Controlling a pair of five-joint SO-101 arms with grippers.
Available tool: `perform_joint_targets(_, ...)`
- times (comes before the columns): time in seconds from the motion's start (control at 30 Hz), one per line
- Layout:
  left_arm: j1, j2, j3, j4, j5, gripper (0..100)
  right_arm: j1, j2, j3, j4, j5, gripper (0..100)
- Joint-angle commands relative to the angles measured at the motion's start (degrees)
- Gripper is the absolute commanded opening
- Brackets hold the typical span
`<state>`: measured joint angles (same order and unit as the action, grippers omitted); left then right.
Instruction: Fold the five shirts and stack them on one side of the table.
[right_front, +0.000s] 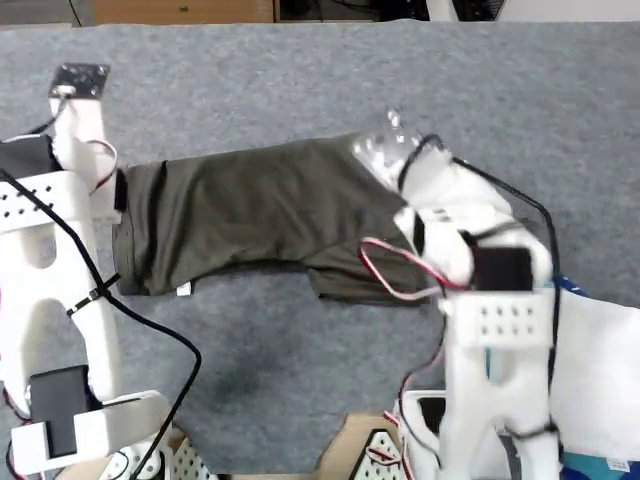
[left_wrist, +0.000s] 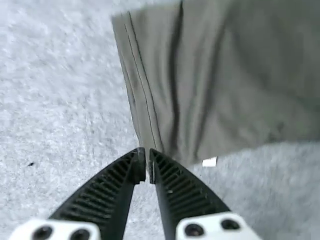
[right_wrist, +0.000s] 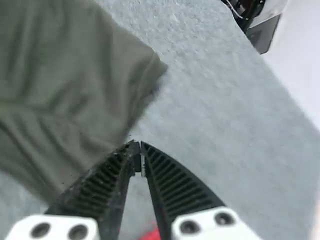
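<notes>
Fingers of the left tool (left_wrist: 146, 166) are pressed together, their tips in the air above the hemmed corner of the olive shirt (left_wrist: 225, 75); whether cloth is caught between them I cannot tell. Near that corner, a small white label (left_wrist: 209, 161) sticks out from under the hem. The right tool (right_wrist: 138, 156) is likewise closed, its tips in the air, clear of the shirt's edge near a sleeve (right_wrist: 142, 65). From above, the shirt lies spread across the middle of the grey surface (right_front: 300, 80), a tool at each end.
</notes>
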<state>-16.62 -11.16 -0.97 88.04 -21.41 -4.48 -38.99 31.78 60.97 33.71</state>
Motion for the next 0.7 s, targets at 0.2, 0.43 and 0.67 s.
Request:
perform_joint_targets(0.2, -0.4, 0.6, -2.9, -14.0, 15.5, 3, -5.3, 30.8, -20.6, -6.2, -15.6, 0.5)
perform_joint_targets(0.43, -0.4, 10.8, 1.3, -27.4, 21.5, 3, -5.2, 55.9, -39.3, -4.7, -20.7, 0.5)
perform_joint_targets(0.67, -0.4, 24.4, 1.1, -34.4, 21.5, 3, -5.3, 74.4, -50.7, -1.6, -24.2, 0.5)
